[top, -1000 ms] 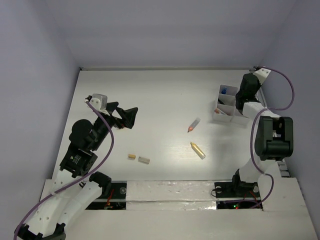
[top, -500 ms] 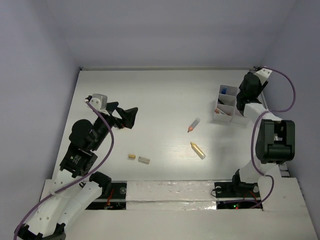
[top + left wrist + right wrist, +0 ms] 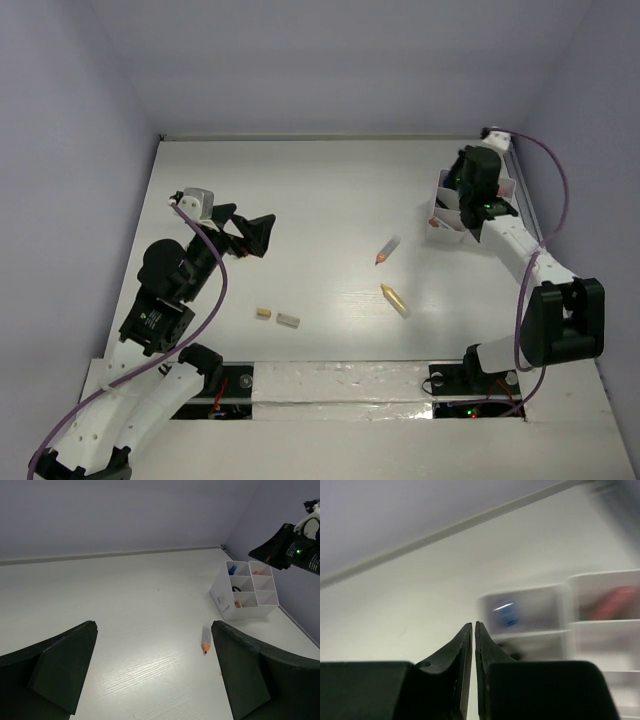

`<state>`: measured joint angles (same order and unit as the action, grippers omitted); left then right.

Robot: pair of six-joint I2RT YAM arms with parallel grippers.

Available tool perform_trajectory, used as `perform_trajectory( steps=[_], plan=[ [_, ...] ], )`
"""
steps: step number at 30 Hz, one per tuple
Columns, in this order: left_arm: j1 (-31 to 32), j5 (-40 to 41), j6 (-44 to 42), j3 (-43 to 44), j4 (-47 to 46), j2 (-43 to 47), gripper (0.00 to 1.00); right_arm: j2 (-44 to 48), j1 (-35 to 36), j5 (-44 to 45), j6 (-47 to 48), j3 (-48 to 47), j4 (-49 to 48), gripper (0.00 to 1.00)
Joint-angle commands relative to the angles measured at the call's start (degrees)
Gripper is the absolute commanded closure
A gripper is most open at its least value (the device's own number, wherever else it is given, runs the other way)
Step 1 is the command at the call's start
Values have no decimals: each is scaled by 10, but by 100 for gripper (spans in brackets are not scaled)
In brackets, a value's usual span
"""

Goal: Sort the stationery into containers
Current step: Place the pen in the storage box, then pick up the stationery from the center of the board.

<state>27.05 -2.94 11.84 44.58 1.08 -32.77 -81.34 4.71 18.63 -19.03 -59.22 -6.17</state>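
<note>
The white organizer tray (image 3: 447, 230) stands at the far right; it also shows in the left wrist view (image 3: 248, 591) and, blurred, in the right wrist view (image 3: 555, 630), holding a blue-capped item (image 3: 507, 615) and a pink one (image 3: 615, 602). My right gripper (image 3: 462, 192) hovers over the tray, jaws shut and empty (image 3: 473, 626). A grey marker with an orange tip (image 3: 387, 250) (image 3: 205, 640) and a yellow marker (image 3: 395, 300) lie mid-table. A tiny yellow eraser (image 3: 263, 313) and a grey eraser (image 3: 288, 320) lie nearer the left arm. My left gripper (image 3: 250, 235) (image 3: 155, 680) is open, empty, above the table's left part.
The table's right edge and side wall (image 3: 540, 200) run close behind the tray. The back wall (image 3: 330, 135) bounds the far edge. The right arm's purple cable (image 3: 545, 190) loops beside the tray.
The right gripper has swung left from the tray's right side to over the tray, and its view is motion-blurred. The left arm and the loose items have not moved.
</note>
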Motion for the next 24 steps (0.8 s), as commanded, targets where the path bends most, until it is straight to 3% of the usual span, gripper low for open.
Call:
perform_trajectory(
  steps=[1, 4, 9, 12, 13, 15, 16, 19, 24],
  plan=[
    [4, 8, -6, -3, -28, 5, 2, 14, 90, -123, 0, -25, 75, 88],
    [4, 19, -8, -2, -26, 4, 2, 12, 159, -246, 22, -30, 103, 91],
    [4, 57, -16, 0, -20, 6, 3, -1, 278, -337, 31, -45, 144, 90],
    [4, 85, -21, -3, -20, 10, 4, -28, 340, -366, 36, -56, 146, 79],
    [4, 92, -23, -4, -20, 10, 4, -39, 381, -366, 40, -67, 144, 62],
    [4, 111, -23, -5, -18, 9, 4, -75, 416, -369, 53, -78, 144, 45],
    [4, 118, -24, -5, -17, 9, 4, -89, 445, -369, 56, -91, 145, 31],
    [4, 143, -28, -6, -15, 10, 4, -146, 482, -371, 69, -109, 150, 18],
    [4, 177, -31, -9, -16, 16, 2, -232, 556, -351, 94, -176, 172, 17]
  ],
)
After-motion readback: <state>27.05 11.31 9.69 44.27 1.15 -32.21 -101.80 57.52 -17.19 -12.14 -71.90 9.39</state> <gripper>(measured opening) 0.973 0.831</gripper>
